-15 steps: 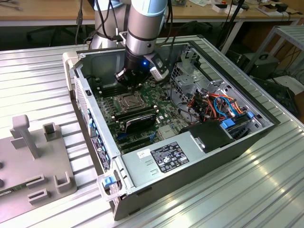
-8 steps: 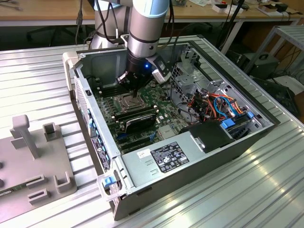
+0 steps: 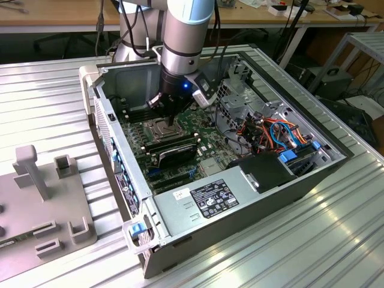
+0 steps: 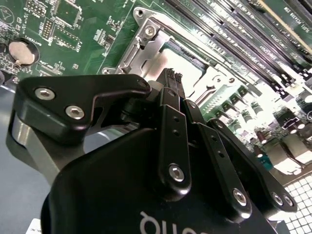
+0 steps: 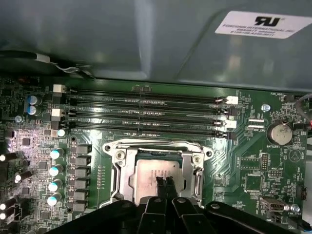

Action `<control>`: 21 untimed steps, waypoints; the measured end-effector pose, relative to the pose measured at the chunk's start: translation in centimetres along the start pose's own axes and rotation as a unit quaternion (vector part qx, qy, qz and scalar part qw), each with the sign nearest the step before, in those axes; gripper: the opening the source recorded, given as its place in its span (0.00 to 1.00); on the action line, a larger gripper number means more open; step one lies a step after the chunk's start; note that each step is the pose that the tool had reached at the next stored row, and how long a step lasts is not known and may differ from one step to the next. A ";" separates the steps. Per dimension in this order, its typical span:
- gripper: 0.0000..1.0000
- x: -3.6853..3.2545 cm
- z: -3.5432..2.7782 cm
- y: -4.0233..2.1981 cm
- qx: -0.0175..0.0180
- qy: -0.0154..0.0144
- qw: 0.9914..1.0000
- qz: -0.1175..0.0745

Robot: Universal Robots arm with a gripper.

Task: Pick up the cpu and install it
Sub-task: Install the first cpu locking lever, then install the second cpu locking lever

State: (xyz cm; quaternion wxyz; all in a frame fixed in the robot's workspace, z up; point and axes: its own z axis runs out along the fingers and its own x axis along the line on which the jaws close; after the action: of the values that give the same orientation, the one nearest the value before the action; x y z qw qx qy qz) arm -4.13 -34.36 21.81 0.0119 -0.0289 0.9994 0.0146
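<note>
In the exterior view a grey fixture block (image 3: 42, 198) with upright pegs sits nearest, at the exterior view's left on the ribbed metal table (image 3: 288, 252); beyond it lies the open computer case (image 3: 240, 198), its power supply (image 3: 216, 201) along the near wall and orange and blue cables (image 3: 282, 135) toward the exterior view's right; deeper inside, the gripper (image 3: 171, 120) reaches down to the socket (image 3: 159, 127) on the green motherboard (image 3: 204, 147). In the first wrist view the gripper's fingers (image 5: 161, 187) are pressed together, clenched with nothing between them, their tips touching the cpu (image 5: 158, 173); the cpu lies flat within the socket's metal frame (image 5: 122, 170); farther off run the four memory slots (image 5: 146, 109), a coin battery (image 5: 281, 131) to one side.
</note>
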 end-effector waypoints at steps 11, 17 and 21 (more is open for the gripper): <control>0.11 0.11 -0.04 -0.03 0.001 0.000 1.000 0.000; 0.11 0.10 -0.55 -0.03 0.001 0.000 1.000 0.000; 0.11 0.09 -0.82 -0.02 0.001 0.000 1.000 0.000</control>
State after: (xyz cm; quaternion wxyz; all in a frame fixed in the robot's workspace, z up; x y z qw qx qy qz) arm -4.24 -34.41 22.63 0.0118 -0.0289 0.9994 0.0136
